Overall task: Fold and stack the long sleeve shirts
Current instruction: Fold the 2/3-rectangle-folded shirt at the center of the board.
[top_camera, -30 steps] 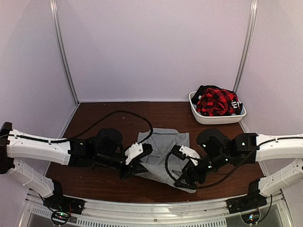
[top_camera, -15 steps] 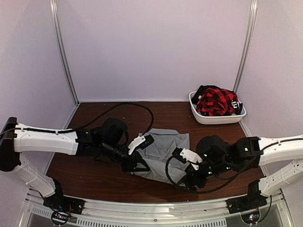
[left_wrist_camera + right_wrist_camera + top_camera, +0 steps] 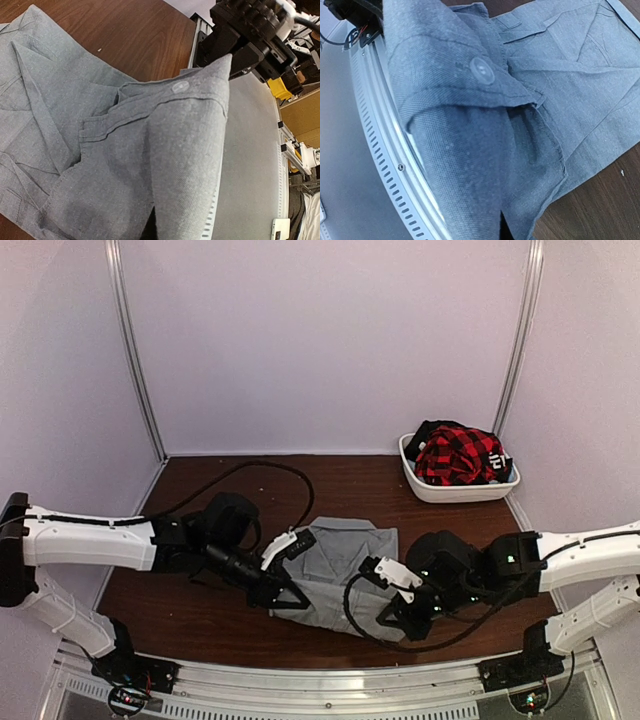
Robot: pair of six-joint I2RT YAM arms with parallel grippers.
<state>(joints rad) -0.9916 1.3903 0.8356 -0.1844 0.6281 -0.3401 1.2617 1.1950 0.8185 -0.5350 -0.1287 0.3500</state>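
Shirts on the bench point(image 3: 200, 490): one, a plain grey shirt point(image 3: 340, 565). It lies partly spread between the two end effectors, its far part flat on the wood and its near edge gathered and raised.

Left end effector point(image 3: 283, 597): jaws closed on the shirt's near left edge. In its wrist view a fold of grey cloth point(image 3: 100, 125) rises from the grip point and fills most of the frame. One button point(image 3: 180, 86) shows on a stitched band near the fold's upper edge.

Right end effector point(image 3: 392, 624): jaws closed on the shirt's near right edge. In its wrist view grey cloth point(image 3: 570, 75) drapes up from the grip point and over the foreground. One button point(image 3: 482, 70) shows there as well. The rest of the shirt lies flat beyond the end effector.

Both end effectors sit low at the near edge of the cloth, well apart, with the shirt's body beyond and between them.

Containers: one white basin point(image 3: 432, 490), well beyond and to the right of the right end effector, at the bench's far corner. Inside it are one red-and-black plaid garment point(image 3: 455, 455) and one piece of black cloth point(image 3: 430, 430), heaped together. Whether more lies beneath cannot be told.
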